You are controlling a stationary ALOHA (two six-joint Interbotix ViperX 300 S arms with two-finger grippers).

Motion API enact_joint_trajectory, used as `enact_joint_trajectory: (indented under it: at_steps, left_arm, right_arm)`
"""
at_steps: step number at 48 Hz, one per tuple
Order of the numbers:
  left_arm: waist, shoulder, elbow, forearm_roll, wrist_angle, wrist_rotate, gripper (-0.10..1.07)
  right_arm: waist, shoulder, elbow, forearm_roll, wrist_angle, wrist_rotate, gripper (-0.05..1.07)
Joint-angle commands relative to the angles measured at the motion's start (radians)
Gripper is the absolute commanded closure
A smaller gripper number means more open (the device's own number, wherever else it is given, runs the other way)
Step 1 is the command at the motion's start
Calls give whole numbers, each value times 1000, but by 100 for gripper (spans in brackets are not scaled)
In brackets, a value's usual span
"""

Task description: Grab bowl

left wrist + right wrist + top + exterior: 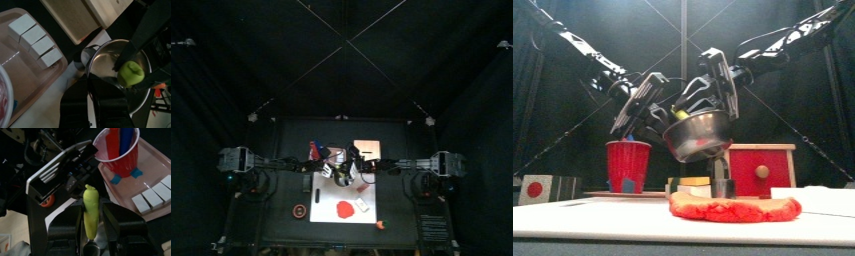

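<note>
Overhead, both arms met above the table's (291, 135) middle, with the bowl (700, 134) held off the surface between them. The front view showed it tilted, its opening turned up and toward the left arm, its rounded silver underside facing the camera. The left gripper (107, 90) was pinched on the bowl's rim, one jaw inside and one outside. A yellow-green object (131, 73) lay inside the bowl; the right wrist view showed it as long and narrow (90, 210), clamped between the right gripper's (90, 230) jaws with its long axis running along them. A red cup (628, 165) stood upright behind, holding red and blue sticks (119, 139), on a pale tray (150, 170) beside white blocks (152, 197). A red disc (734, 207) lay flat on the table below the bowl.
</note>
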Motion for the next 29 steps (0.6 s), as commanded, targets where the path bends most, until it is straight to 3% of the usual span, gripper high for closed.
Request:
enact_joint_trajectory:
  at_steps: [1,29]
  left_arm:
    - [-3,-14,-11,3,-9,3,67]
    - [-14,-15,-15,9,-8,3,67]
  right_arm:
    - [-2,-38,-60,-2,-6,-5,48]
    - [-104,43,-130,-81,0,-8,48]
